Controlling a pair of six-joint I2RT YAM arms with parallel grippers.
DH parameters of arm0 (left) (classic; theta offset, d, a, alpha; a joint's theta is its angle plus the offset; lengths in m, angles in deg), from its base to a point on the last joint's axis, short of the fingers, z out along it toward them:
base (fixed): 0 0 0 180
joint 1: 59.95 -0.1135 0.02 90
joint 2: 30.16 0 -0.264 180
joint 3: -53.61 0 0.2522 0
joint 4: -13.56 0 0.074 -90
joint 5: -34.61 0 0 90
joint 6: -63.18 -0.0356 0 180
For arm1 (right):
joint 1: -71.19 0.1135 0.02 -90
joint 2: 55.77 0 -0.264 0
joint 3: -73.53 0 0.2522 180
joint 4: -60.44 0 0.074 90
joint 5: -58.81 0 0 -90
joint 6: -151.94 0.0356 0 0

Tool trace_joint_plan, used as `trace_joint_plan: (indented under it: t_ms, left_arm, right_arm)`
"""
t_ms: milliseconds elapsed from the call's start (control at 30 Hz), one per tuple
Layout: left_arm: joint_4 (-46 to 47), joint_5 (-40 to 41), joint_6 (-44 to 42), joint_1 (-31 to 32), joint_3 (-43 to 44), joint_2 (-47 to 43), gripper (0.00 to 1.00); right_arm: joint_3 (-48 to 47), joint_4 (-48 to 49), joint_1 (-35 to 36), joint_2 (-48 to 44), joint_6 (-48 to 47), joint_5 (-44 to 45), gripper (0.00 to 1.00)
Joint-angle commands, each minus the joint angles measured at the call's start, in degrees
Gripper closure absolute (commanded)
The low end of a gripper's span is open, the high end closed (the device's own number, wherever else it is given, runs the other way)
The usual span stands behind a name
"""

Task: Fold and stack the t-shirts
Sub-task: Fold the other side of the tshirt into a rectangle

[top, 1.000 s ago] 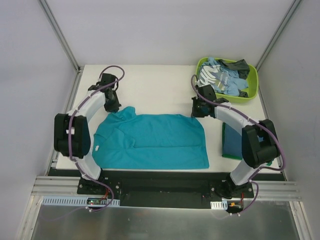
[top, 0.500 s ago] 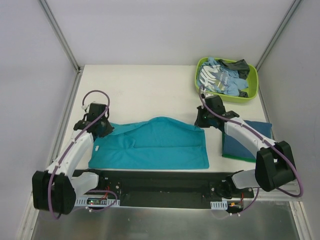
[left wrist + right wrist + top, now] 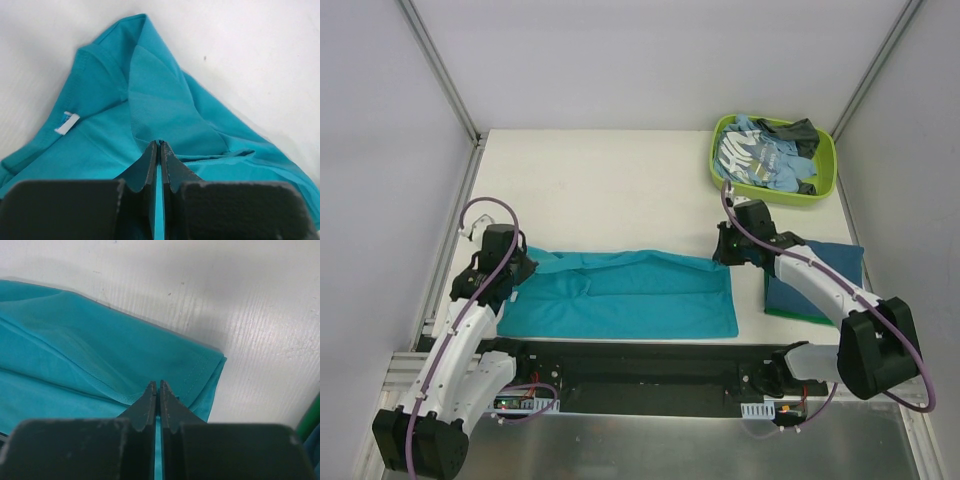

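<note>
1. The teal t-shirt (image 3: 620, 298) is the big thing here. It lies as a long flat band across the near part of the table (image 3: 620, 190), between the two arms, with its near edge close to the table's front edge.
2. The left end effector (image 3: 520, 268) sits on the shirt's far-left corner, at the collar end. In the wrist view its fingers are pressed together with a thin strip of teal cloth pinched between them, and the white neck label (image 3: 66, 123) shows just off to the left.
3. The right end effector (image 3: 723, 250) is on the far-right corner, at the hem end. It's also squeezed tight on teal fabric, and two layers of cloth show right there at the corner.
4. The table is plain white. Pale walls box it in, with metal frame struts running up the back corners.
5. The folded stack (image 3: 840, 260) lies to the right of the teal shirt: a dark blue-teal shirt on top, a green edge peeking out underneath. The right arm crosses over it.
6. The lime-green tub (image 3: 770, 197) sits at the far right corner, well apart from the teal shirt.
7. Inside the tub are a crumpled light blue printed shirt (image 3: 750, 155) and a dark grey one (image 3: 800, 132).
</note>
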Motion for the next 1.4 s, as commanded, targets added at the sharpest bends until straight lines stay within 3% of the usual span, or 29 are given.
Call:
trace_joint_plan:
  t_ms: [0, 200, 800, 933, 967, 1033, 1100, 1133, 1167, 1267, 1367]
  left_arm:
    - [-4.5, 4.9, 2.6, 0.6, -1.3, -3.1, 1.0]
    - [-5.6, 7.0, 6.8, 0.5, -5.1, -8.2, 1.0]
    - [-8.8, 2.0, 13.7, 0.6, -15.5, -16.2, 0.98]
    - [-12.6, 2.7, 16.0, 0.6, -16.0, -18.4, 0.68]
    - [-14.1, 3.3, 16.8, 0.6, -15.7, -18.7, 0.57]
    - [-16.2, 3.9, 17.9, 0.6, -13.9, -19.9, 0.37]
    - [-17.1, 3.4, 17.6, 0.6, -11.6, -21.0, 0.22]
    - [-17.1, 2.8, 17.4, 0.6, -10.3, -21.7, 0.1]
    - [-17.1, 2.1, 17.2, 0.6, -9.0, -22.1, 0.01]
    - [-15.0, -1.5, 13.7, 0.6, -4.4, -20.8, 0.01]
    - [-7.2, -11.8, 9.2, 0.6, -3.3, -14.6, 0.01]
  right_arm:
    - [0.9, -1.1, 0.1, -2.7, -1.3, 0.8, 0.99]
    - [2.4, -1.8, -0.9, -2.7, -3.3, 1.5, 0.99]
    - [4.6, -1.6, -2.2, -0.4, -3.1, 0.9, 0.94]
    - [5.7, -1.9, -2.2, -1.2, -2.3, 1.5, 0.87]
    - [5.9, -2.4, -2.2, -1.7, -1.9, 1.6, 0.8]
    - [6.2, -3.3, -2.1, -3.3, -1.8, 2.3, 0.59]
    - [6.3, -4.6, -2.1, -6.1, -1.8, 3.5, 0.16]
    - [6.2, -5.3, -2.1, -7.8, -0.3, 4.1, 0.01]
    - [6.1, -5.8, -2.2, -9.4, -0.1, 4.2, 0.03]
    - [5.1, -6.8, -2.1, -13.0, 0.0, 1.5, 0.04]
    - [4.6, -4.7, -2.0, -14.6, 0.3, -5.9, 0.04]
